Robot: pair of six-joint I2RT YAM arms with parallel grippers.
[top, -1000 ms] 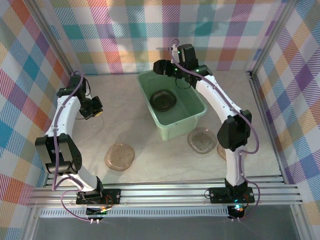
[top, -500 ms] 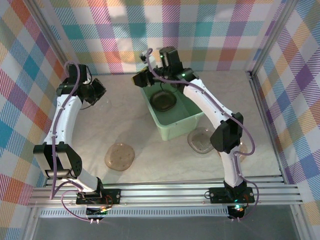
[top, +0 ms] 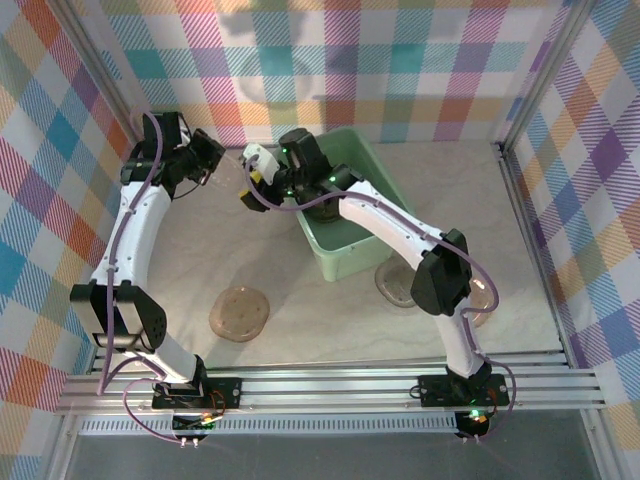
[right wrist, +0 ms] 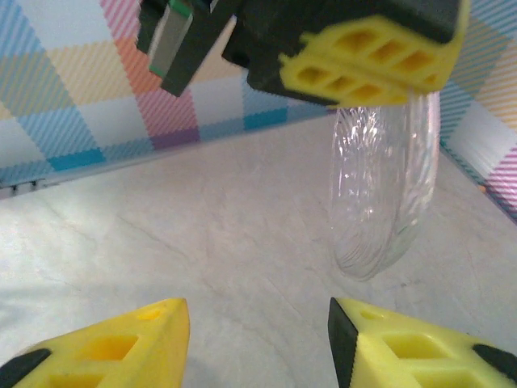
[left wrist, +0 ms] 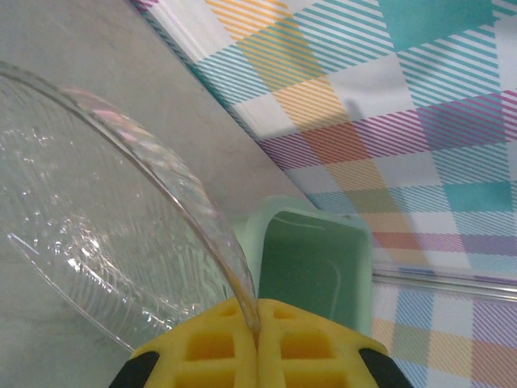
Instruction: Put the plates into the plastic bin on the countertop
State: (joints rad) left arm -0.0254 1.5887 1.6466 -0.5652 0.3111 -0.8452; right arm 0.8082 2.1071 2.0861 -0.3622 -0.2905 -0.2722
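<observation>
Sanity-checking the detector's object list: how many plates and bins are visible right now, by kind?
Plate held in left gripper: 1
Plates lying on the countertop: 3
Bin: 1
Total: 5
The right arm covers part of the bin's inside, so any plates in there are not counted.

My left gripper (left wrist: pixel 258 327) is showing yellow, the plate (left wrist: pixel 97 242) is glinting clear, and the plastic bin (left wrist: pixel 315 259) at the plate's three o'clock is looking mint-green.
</observation>
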